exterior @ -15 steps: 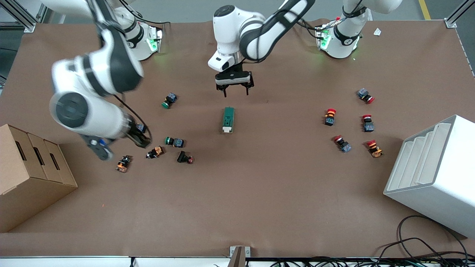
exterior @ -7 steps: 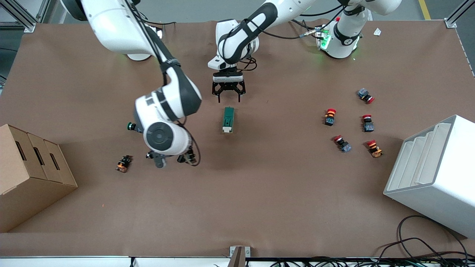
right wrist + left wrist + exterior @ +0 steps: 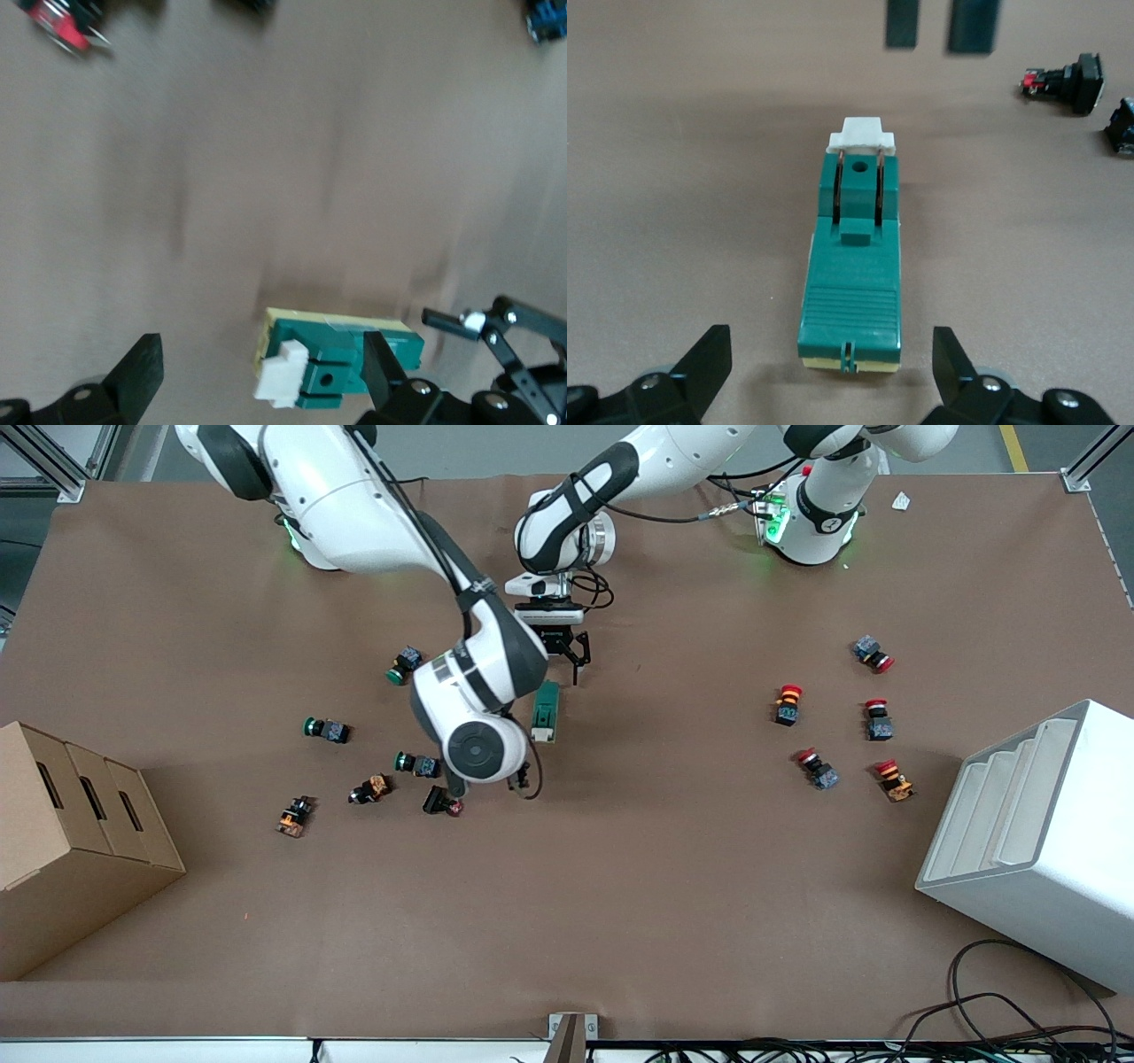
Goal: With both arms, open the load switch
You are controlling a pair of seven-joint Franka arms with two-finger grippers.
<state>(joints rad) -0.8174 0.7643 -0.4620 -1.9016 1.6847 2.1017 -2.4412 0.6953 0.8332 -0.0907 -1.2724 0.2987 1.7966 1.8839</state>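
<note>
The load switch [image 3: 546, 710] is a dark green block with a white lever end, lying flat mid-table. In the left wrist view the load switch [image 3: 852, 266] lies just ahead of my open left gripper [image 3: 831, 363], the white lever [image 3: 863, 136] pointing away from it. The left gripper [image 3: 560, 657] hovers over the table at the switch's end toward the robot bases. My right gripper [image 3: 261, 376] is open, and the load switch [image 3: 341, 359] shows between its fingers, lever end first. In the front view the right gripper [image 3: 523, 775] is mostly hidden under its wrist.
Green push buttons [image 3: 403, 664] [image 3: 326, 729] [image 3: 416, 763] and other small buttons [image 3: 370, 788] [image 3: 441, 803] lie toward the right arm's end. Red mushroom buttons [image 3: 788, 702] [image 3: 877, 717] lie toward the left arm's end. A cardboard box [image 3: 71, 841] and a white rack [image 3: 1036, 841] stand at the table's two ends.
The right arm has swung from beside the cardboard box across the buttons to the switch's lever end. The left gripper has closed in on the switch's other end.
</note>
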